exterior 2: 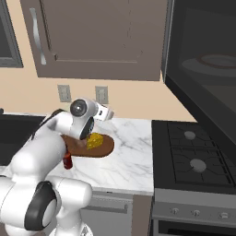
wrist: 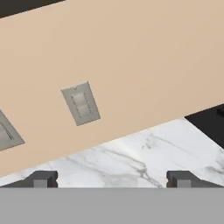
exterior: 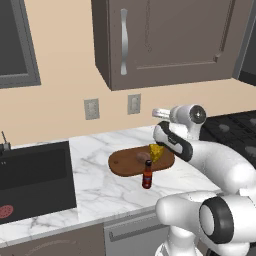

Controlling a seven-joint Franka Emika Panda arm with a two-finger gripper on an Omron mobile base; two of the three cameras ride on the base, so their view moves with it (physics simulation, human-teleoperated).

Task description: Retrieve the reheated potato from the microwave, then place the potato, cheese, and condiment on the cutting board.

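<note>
Left base view: The cutting board (exterior: 141,162) lies on the marble counter (exterior: 100,185), toward its right half and nearer the back wall than the front edge. The cheese (exterior: 156,152) sits on the board's right end. A small tan lump beside it, toward the board's middle, reads as the potato (exterior: 142,157). The condiment (exterior: 147,174) stands upright on the counter at the board's front edge; whether its base rests on the board or just off it cannot be told. The gripper (exterior: 159,113) is raised above the board's right end and points toward the wall.

Right base view: The microwave (exterior 2: 203,69) hangs above the stove (exterior 2: 193,156) with its door swung open. The arm covers the board's left part and the bottle's neck. The cheese is visible on the board's near right portion.

Hand view: The camera faces the wall, two outlets (wrist: 81,103) and the counter's back edge. The two fingertips (wrist: 41,179) stand wide apart, with nothing between them.

Step in hand: potato and cheese appear placed; the bottle is the remaining item. The next move calls for lowering the gripper over the bottle, closing on its body, and setting it upright on a bare part of the board.
</note>
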